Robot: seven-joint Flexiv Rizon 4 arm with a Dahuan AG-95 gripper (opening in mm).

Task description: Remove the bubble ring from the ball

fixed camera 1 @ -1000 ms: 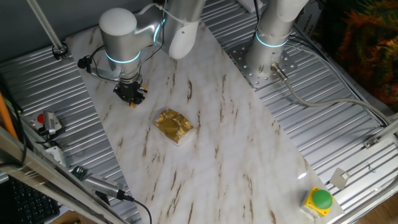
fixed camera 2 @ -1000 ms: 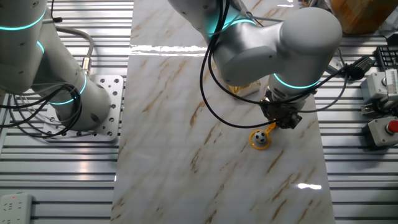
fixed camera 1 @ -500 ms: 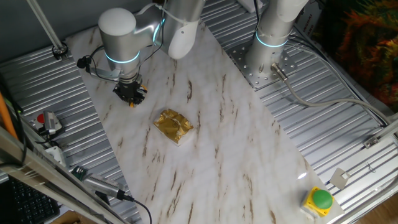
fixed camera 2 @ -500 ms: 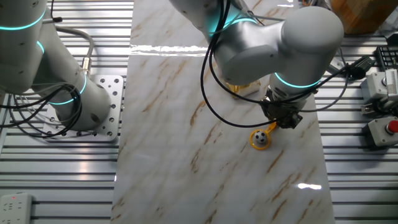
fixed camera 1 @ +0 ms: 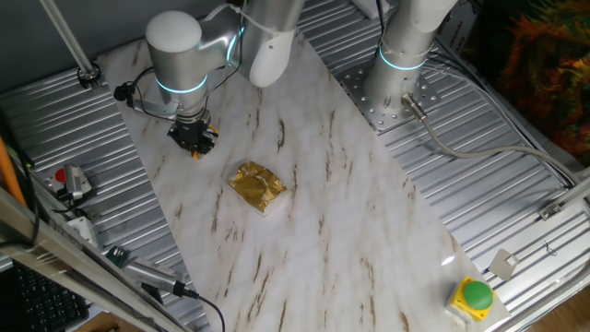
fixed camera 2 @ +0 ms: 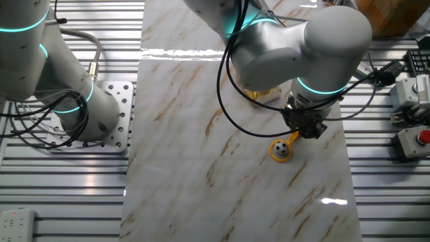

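Note:
The ball (fixed camera 2: pixel 283 151), tiny and white with black patches, lies on the marble table (fixed camera 2: pixel 181 134) inside the loop of the orange-yellow bubble ring (fixed camera 2: pixel 274 150). The ring's short handle (fixed camera 2: pixel 291 139) slants up into the fingertips of my gripper (fixed camera 2: pixel 300 134), which points down just beside the ball and looks shut on the handle. In the one fixed view my gripper (fixed camera 1: pixel 194 143) stands at the table's far left; only a bit of the orange ring (fixed camera 1: pixel 195 155) shows under it, and the ball is hidden.
A crumpled gold foil packet (fixed camera 1: pixel 257 186) lies mid-table, right of the gripper. A second arm's base (fixed camera 1: pixel 396 78) stands at the table's far edge. A box with a red button (fixed camera 2: pixel 411 141) sits off the table near the gripper, and a green button (fixed camera 1: pixel 476 295) at the other end.

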